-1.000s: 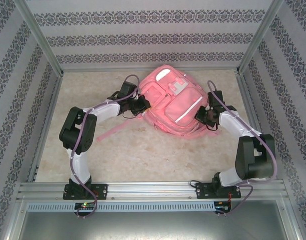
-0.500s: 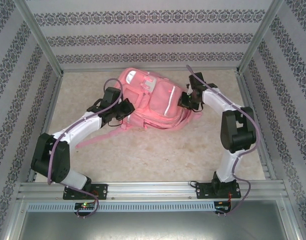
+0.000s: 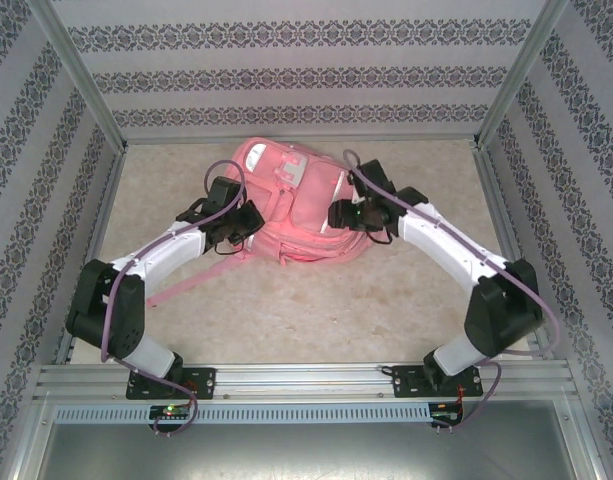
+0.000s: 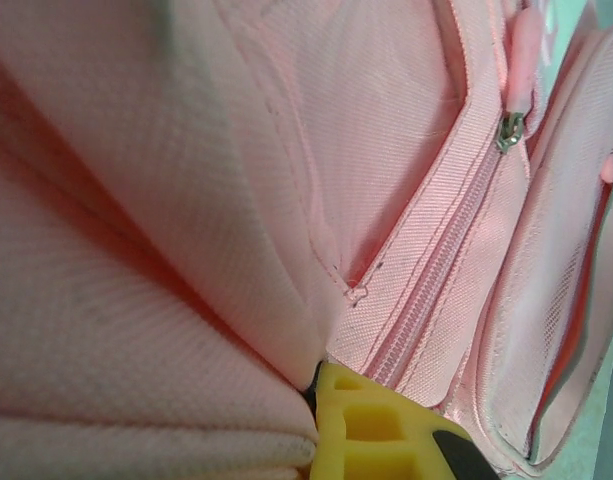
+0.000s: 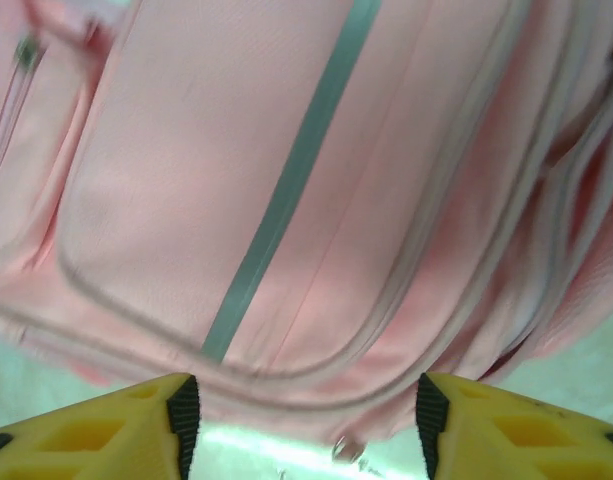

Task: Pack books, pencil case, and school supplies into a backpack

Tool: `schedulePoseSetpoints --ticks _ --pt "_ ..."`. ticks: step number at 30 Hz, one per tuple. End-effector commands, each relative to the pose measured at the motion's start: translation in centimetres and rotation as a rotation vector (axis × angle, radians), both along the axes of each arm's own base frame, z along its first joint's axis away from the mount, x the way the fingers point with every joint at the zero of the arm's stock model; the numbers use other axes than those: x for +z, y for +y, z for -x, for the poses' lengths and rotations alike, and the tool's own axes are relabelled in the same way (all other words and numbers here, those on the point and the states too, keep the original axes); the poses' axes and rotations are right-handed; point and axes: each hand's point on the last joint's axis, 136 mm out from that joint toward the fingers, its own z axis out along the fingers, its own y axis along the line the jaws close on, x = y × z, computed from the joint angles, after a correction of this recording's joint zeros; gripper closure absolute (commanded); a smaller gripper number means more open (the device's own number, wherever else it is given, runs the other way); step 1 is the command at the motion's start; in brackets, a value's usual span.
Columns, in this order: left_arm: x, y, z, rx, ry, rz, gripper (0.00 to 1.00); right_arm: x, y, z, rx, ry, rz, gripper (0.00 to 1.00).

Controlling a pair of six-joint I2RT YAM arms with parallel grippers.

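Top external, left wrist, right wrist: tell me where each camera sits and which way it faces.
Top external: above and behind, looking down on the backpack, left arm and right arm.
Left wrist: on the left arm, close against the backpack's zipper; one yellow fingertip shows.
Right wrist: on the right arm, facing a grey-striped pocket; open jaws show.
Shared: all three see the backpack.

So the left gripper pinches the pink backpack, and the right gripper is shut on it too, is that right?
Not quite. The left gripper does pinch the backpack, but the right gripper is open: in the right wrist view its fingers stand apart, gripping nothing.
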Motion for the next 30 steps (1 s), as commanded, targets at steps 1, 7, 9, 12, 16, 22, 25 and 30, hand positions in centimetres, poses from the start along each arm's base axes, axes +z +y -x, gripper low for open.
schedulePoseSetpoints --ticks 1,7,9,12,16,22,25,30 --pt "2.0 -2.8 -1.0 -0.078 -0.068 0.056 1.00 -1.4 2.8 2.8 0.059 -0.015 0.000 0.44" --pt "1.8 -2.8 -0.8 -0.078 -0.050 0.052 1.00 -5.4 9.0 6.7 0.175 0.011 -0.017 0.51" --pt "1.7 -2.8 -0.7 -0.080 -0.045 0.055 1.00 -7.1 10.6 7.0 0.191 0.031 0.004 0.52" --pt "1.8 -2.8 -0.5 -0.085 -0.035 0.056 1.00 -8.7 12.6 6.6 0.195 0.027 0.032 0.52" --pt "2.0 -2.8 -0.2 -0.092 -0.033 0.054 1.00 -10.2 13.6 5.3 0.159 0.008 0.061 0.52" --pt "2.5 -2.8 0.1 -0.098 -0.035 0.058 1.00 -12.0 13.9 3.0 0.109 0.001 0.095 0.52" --pt "2.6 -2.8 0.1 -0.098 -0.036 0.061 1.00 -12.4 14.3 1.9 0.098 0.012 0.060 0.54" --pt "2.8 -2.9 0.1 -0.092 -0.037 0.074 1.00 -12.6 14.6 -0.1 0.081 0.011 0.042 0.61"
